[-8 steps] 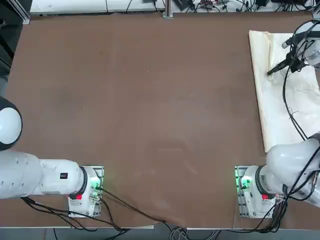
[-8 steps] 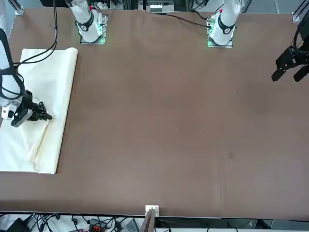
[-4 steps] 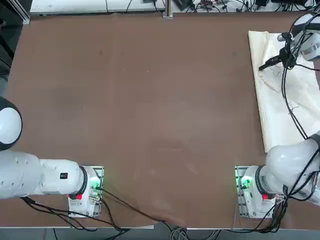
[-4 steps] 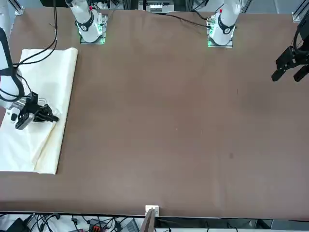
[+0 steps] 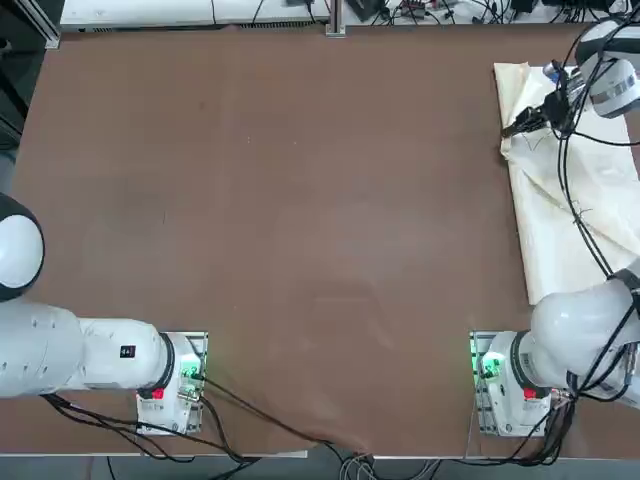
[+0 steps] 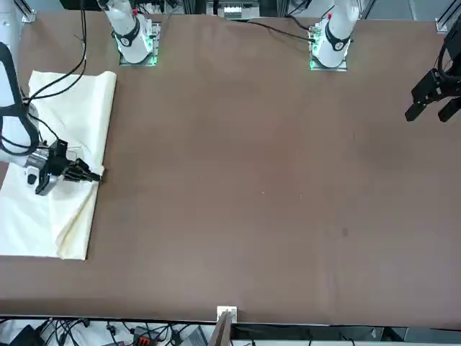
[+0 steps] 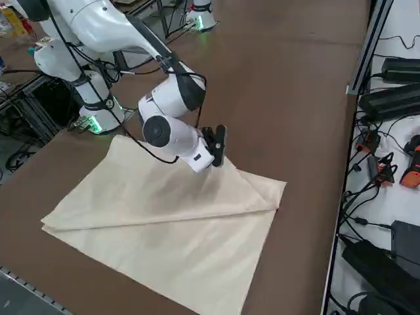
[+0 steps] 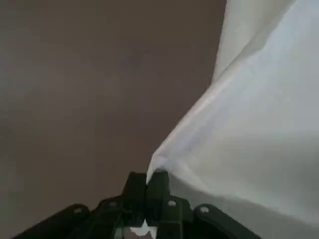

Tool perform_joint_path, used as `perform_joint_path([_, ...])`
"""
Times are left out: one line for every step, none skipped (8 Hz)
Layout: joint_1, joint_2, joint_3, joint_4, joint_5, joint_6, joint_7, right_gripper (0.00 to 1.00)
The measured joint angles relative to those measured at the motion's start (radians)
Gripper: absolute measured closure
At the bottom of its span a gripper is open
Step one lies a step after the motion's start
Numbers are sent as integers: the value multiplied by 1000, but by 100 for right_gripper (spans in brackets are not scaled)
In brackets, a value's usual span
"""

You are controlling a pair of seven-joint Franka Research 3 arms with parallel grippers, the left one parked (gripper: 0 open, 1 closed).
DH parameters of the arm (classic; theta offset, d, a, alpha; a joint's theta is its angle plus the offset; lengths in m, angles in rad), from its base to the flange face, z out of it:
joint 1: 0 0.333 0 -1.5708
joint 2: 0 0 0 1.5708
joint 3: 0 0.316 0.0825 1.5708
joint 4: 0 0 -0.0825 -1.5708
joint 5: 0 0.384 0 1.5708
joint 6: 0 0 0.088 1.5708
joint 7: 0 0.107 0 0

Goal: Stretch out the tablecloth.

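Observation:
The tablecloth (image 5: 585,215) is a cream sheet lying folded at the table's right side, near the far edge. It also shows in the front view (image 6: 68,122) and the right side view (image 7: 164,223). My right gripper (image 5: 510,130) is at the cloth's inner edge, fingers shut on a pinch of its top layer. The wrist view shows the shut gripper (image 8: 146,180) holding a raised fold of the tablecloth (image 8: 259,114) just over the brown table. In the front view the gripper (image 6: 96,176) points toward the table's middle. From the side, the gripper (image 7: 220,146) sits low over the cloth.
The brown table (image 5: 300,200) stretches bare to the left of the cloth. My arm's black cables (image 5: 572,190) hang over the cloth. Power bricks and cables (image 7: 394,98) lie beyond the table's far edge. The parked left arm (image 5: 60,350) stays at the near left.
My right gripper has moved toward the table's middle and farther from its base, dragging the pinched cloth layer with it. The cloth's inner edge now bulges outward there.

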Motion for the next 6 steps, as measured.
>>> perform_joint_path([10, 0, 0, 8, 19, -19, 58, 98])
perform_joint_path([23, 0, 1, 19, 49, -34, 109, 98])
perform_joint_path([39, 0, 1, 28, 76, -37, 166, 98])
perform_joint_path([58, 2, 1, 41, 97, -37, 227, 98])
perform_joint_path([76, 9, 1, 62, 109, -35, 284, 98])
perform_joint_path([89, 25, 1, 87, 112, -34, 331, 98])
